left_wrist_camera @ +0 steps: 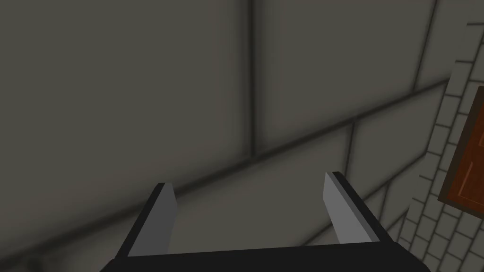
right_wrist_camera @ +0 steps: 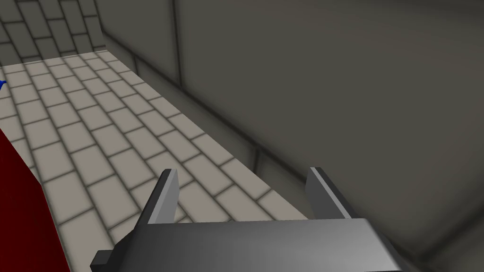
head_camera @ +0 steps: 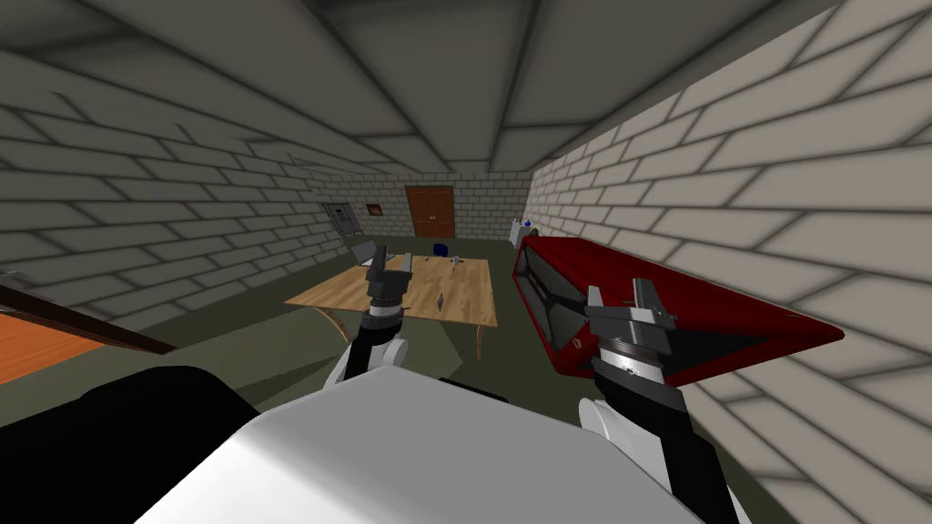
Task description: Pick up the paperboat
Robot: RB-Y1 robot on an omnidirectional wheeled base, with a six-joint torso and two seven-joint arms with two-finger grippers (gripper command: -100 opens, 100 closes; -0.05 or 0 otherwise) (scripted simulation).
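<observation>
A wooden table [head_camera: 464,296] stands in the middle of the room, a few steps ahead of me. On it lie small grey things; a little pointed one [head_camera: 440,300] near the front edge may be the paper boat, and it is too small to tell. Another small grey piece [head_camera: 455,262] sits further back. My left gripper [head_camera: 393,262] [left_wrist_camera: 249,182] is raised in front of the table, open and holding nothing. My right gripper [head_camera: 621,296] [right_wrist_camera: 242,172] is raised to the right, open too, beside a red cabinet [head_camera: 719,314].
The red cabinet stands along the right brick wall, close to my right arm. A grey laptop-like object [head_camera: 364,251] rests at the table's far left corner, with a blue thing [head_camera: 440,248] behind the table. A brown door [head_camera: 430,211] closes the far wall. An orange-brown surface [head_camera: 36,350] lies at my left.
</observation>
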